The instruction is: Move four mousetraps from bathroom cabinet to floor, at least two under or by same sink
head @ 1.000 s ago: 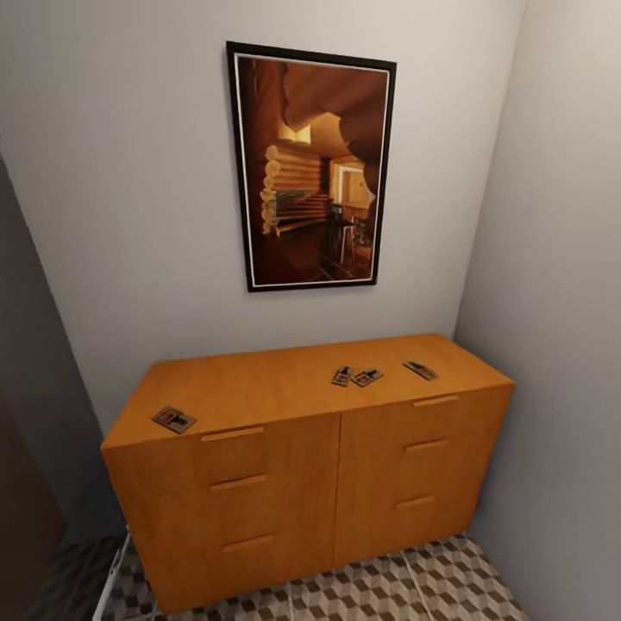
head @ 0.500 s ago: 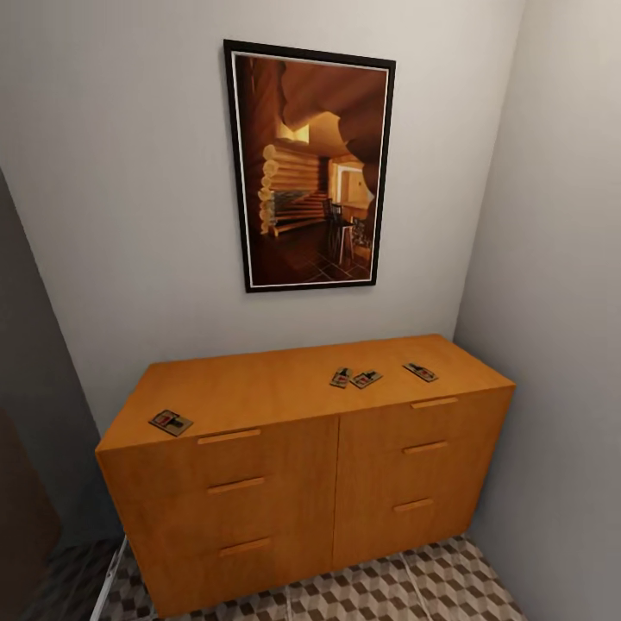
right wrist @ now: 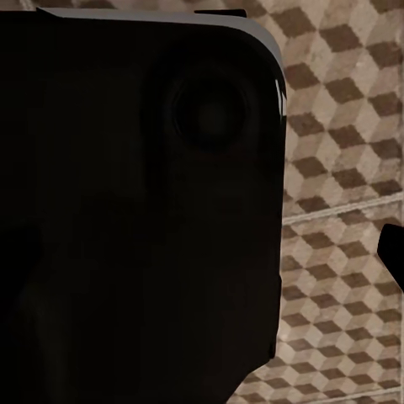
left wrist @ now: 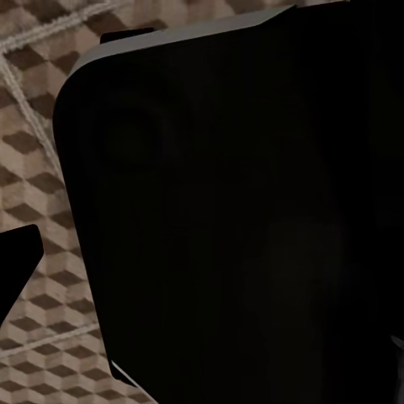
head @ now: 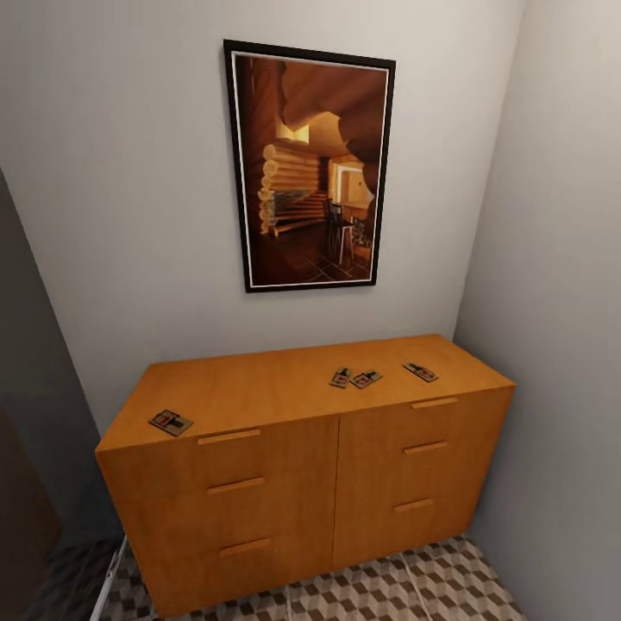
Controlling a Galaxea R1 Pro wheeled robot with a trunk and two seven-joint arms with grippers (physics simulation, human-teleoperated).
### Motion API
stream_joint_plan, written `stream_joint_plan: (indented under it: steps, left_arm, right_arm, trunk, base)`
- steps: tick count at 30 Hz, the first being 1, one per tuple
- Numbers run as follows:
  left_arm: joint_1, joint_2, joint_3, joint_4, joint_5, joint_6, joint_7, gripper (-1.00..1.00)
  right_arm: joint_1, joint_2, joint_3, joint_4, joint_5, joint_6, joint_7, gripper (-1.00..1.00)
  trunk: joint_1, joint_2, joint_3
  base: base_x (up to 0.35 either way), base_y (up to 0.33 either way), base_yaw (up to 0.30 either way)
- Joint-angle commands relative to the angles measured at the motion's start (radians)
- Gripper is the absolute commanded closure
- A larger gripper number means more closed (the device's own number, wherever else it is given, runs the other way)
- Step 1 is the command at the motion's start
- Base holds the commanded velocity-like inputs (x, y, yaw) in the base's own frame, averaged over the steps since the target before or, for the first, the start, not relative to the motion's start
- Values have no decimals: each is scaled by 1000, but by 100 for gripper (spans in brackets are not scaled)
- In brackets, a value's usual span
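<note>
Mousetraps [head: 171, 422]: four flat on the cabinet [head: 259, 388] top; no readable writing.
Grippers: open or closed, cannot tell.

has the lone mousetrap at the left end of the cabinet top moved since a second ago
No. The mousetrap sits at the same spot by the cabinet top's front edge, just left of the top drawer handle; the slight picture shift is the camera's.

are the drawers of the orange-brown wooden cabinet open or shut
Shut: on the orange-brown wooden cabinet all six drawer fronts sit flush, with no gaps or pulled-out boxes.
</note>
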Motion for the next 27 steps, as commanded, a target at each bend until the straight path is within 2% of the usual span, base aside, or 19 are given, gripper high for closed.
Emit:
stream_joint_plan:
  steps: [1, 16, 27]
  left_arm:
    - [0, 0, 0, -4, -10, 2, 0, -100]
    - [0, 1, 2, -12, -6, 3, 0, -100]
    - [0, 0, 2, -11, -9, 3, 2, -100]
  right_arm:
    - [0, 0, -1, 0, -2, -3, 0, -100]
    - [0, 0, -1, 0, -1, -1, 0, -100]
    - [0, 1, -1, 0, -1, -1, 0, -100]
  trunk:
    - [0, -1, -1]
    - [0, -1, -1]
    - [-42, 76, 33]
  base:
    - [0, 0, 0]
    - [0, 0, 0]
    - [0, 0, 0]
